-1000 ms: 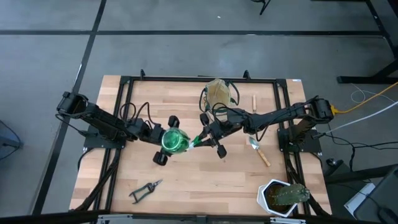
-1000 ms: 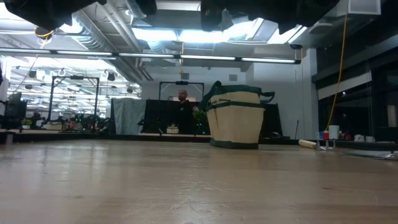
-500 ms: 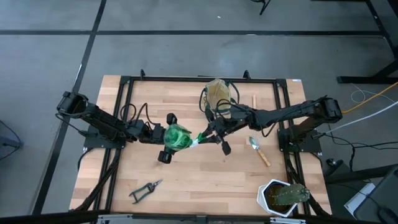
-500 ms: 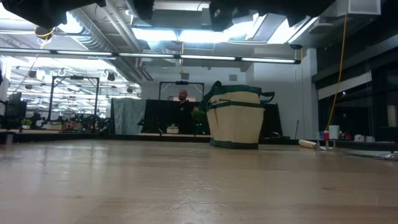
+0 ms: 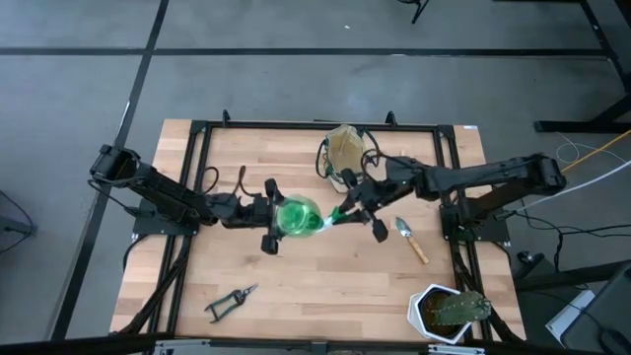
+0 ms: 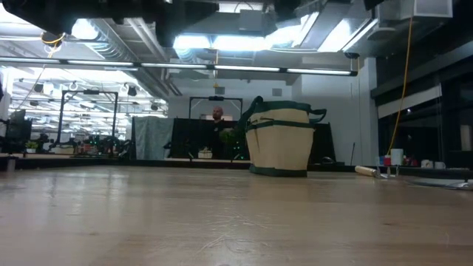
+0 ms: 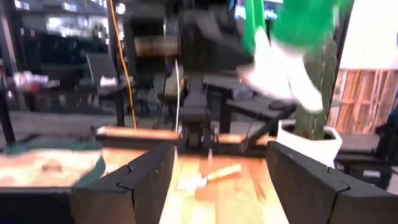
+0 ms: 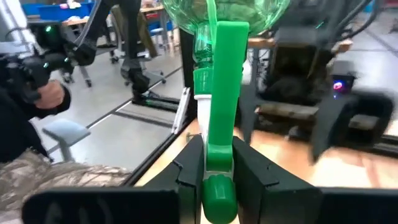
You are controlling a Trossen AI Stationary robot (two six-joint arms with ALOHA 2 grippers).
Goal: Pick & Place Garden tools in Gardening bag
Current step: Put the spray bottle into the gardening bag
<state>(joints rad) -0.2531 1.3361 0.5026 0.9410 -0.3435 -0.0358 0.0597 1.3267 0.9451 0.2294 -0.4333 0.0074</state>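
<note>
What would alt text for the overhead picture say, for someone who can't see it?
Seen from above, two dark robot arms meet mid-table: the right end effector is shut on a green spray bottle by its nozzle, and the open left end effector flanks it. A gardening bag, trowel, pruning shears and potted plant sit around them.

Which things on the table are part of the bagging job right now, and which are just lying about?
Job:
- green spray bottle, held by the right gripper at its trigger; left gripper open beside it
- hand trowel
- pruning shears
- wooden-handled garden tool near the bag
- gardening bag

Lying about:
- white pot with plant
</note>
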